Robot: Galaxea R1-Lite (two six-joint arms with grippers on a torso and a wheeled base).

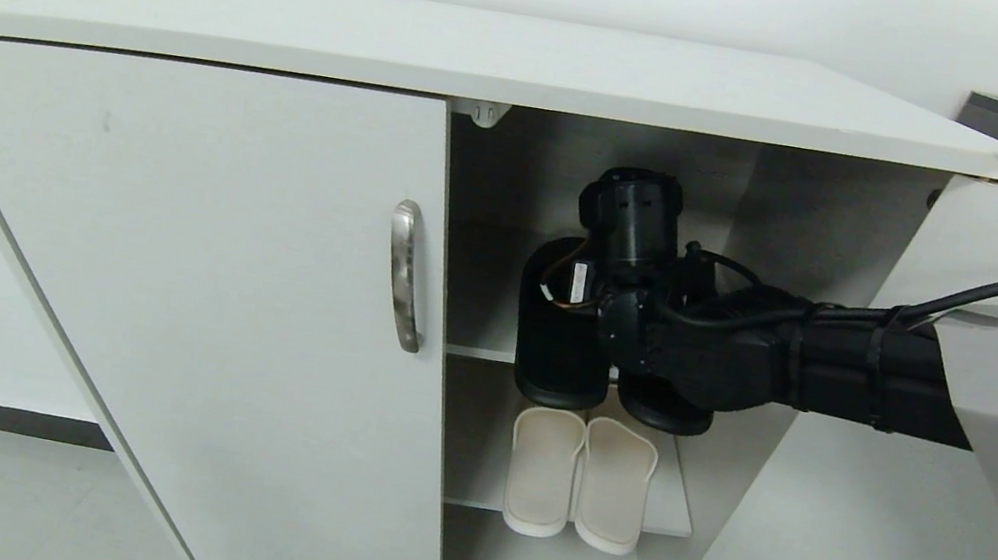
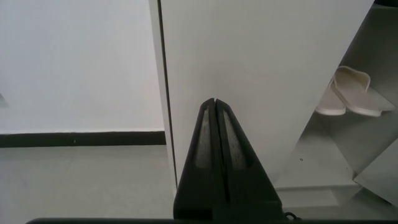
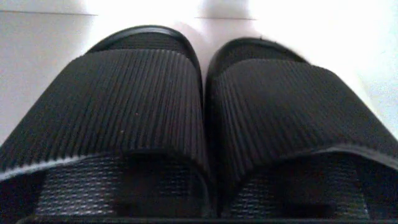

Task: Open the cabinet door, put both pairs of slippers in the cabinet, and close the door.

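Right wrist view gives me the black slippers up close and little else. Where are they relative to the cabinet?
Observer: The black slippers are inside the open right half, at the upper shelf, with their lower ends reaching below its front edge.
Operator: Is the white pair in?
Observer: Yes. The white slippers lie side by side on the lower shelf, directly below the black pair.
Operator: And the left arm?
Observer: The left gripper is shut and empty, facing the outside of the closed left door.
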